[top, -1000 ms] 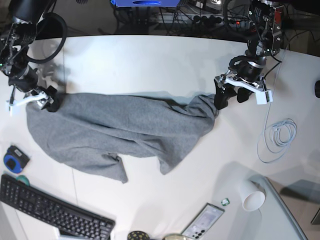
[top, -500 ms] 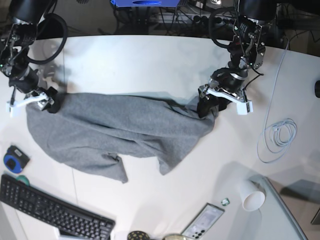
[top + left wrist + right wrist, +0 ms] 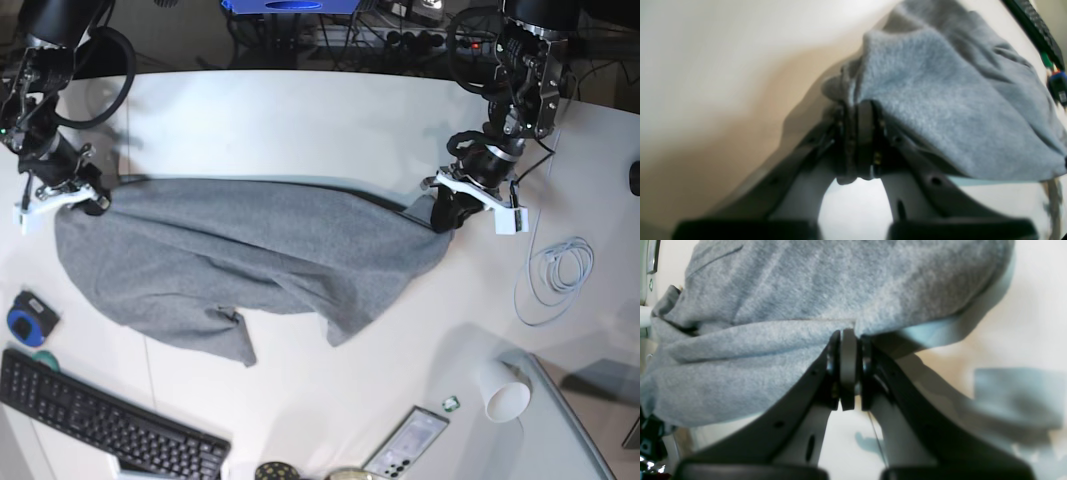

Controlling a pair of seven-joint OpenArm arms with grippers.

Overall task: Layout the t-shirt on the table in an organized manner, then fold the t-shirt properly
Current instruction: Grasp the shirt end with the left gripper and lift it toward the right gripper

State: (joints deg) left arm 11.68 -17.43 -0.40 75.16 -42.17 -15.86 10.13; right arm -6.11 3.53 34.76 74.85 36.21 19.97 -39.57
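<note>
Grey t-shirt [image 3: 250, 255] lay stretched across the white worktop [image 3: 300, 130], rumpled, one sleeve trailing toward the keyboard [image 3: 100, 420]. Left claw [image 3: 447, 213] was pinched shut on the shirt's one end; right claw [image 3: 85, 197] was pinched shut on the opposite end.

Keyboard [image 3: 105, 425], paper cup [image 3: 505, 392], white cable [image 3: 556, 272], probably a phone [image 3: 405, 444].

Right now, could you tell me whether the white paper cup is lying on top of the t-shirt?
No, the white paper cup stands upright on the table, well clear of the t-shirt.
</note>
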